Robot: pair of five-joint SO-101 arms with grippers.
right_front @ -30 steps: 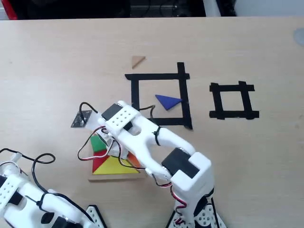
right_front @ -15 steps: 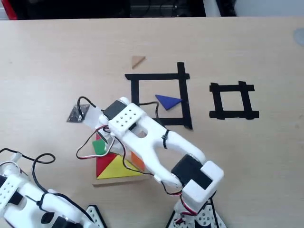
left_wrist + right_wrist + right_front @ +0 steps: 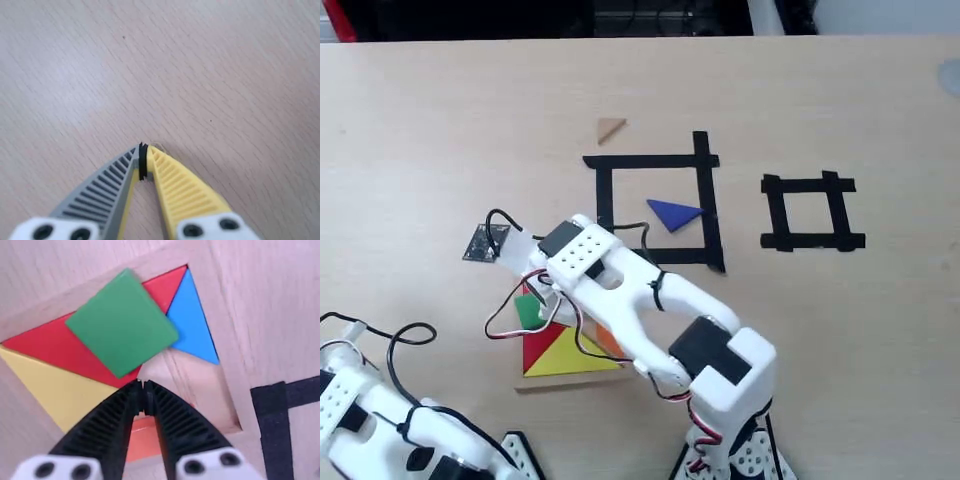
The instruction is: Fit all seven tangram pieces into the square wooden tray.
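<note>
Right gripper [image 3: 143, 387], jaws together and empty, hangs over the wooden tray [image 3: 220, 330] at near left, probably to nudge. Green square [image 3: 121, 322] lies skewed atop the red triangle [image 3: 50, 347], unseated. Left gripper [image 3: 143, 150], jaws together, is parked over the counter [image 3: 225, 60].

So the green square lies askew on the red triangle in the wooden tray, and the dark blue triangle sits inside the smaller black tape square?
Not quite: the high view shows the dark blue triangle inside the larger black tape square instead. The green square does lie askew on the red triangle in the wooden tray.
</note>
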